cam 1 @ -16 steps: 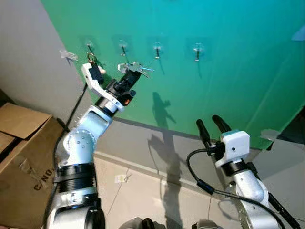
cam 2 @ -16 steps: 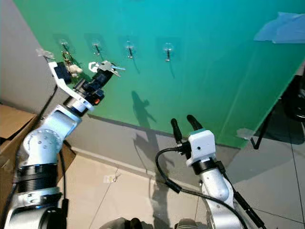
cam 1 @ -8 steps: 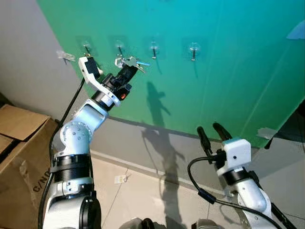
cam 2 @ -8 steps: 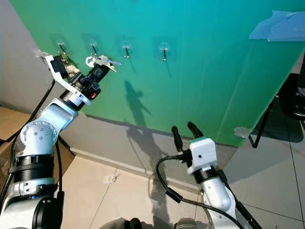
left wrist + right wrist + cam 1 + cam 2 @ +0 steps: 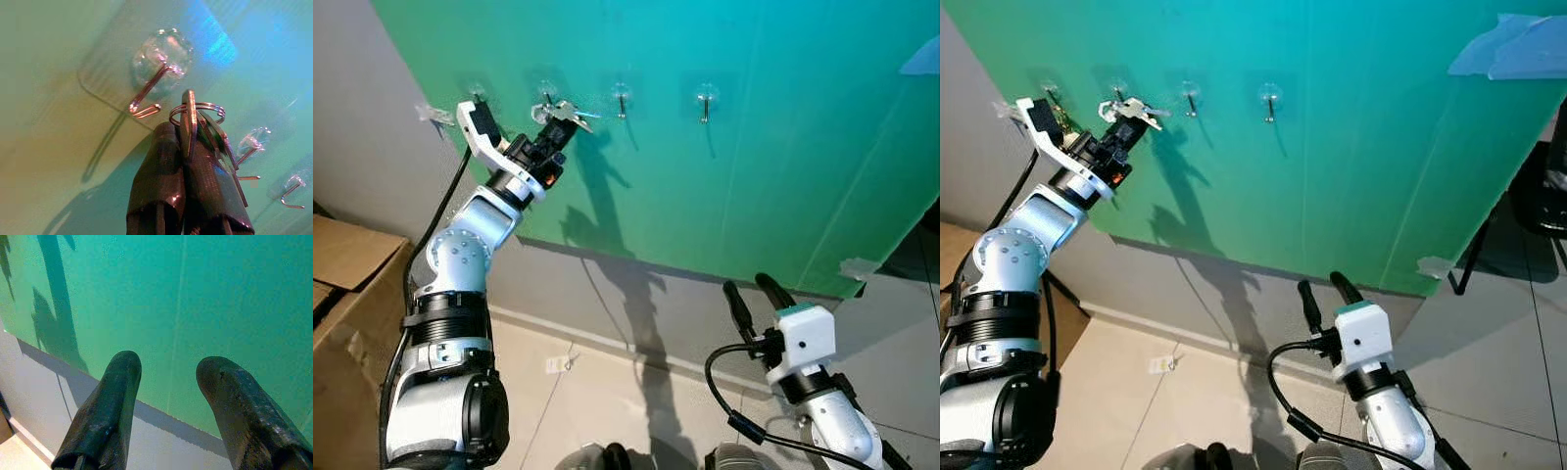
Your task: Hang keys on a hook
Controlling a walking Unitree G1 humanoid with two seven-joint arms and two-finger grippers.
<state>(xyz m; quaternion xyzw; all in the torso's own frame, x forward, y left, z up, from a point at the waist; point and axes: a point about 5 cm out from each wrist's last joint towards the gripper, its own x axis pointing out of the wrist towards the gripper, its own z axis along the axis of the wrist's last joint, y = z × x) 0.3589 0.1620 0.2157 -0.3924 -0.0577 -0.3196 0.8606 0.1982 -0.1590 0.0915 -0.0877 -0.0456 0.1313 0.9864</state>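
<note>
Left gripper clamped on keys, upper left of the head view, ring just beside the hook tip on the green wall — not yet over it. Risk: ring slides past the upturned tip, or keys twist in the pinch and drop on release. Right gripper idle, fingers apart, lower right.
</note>
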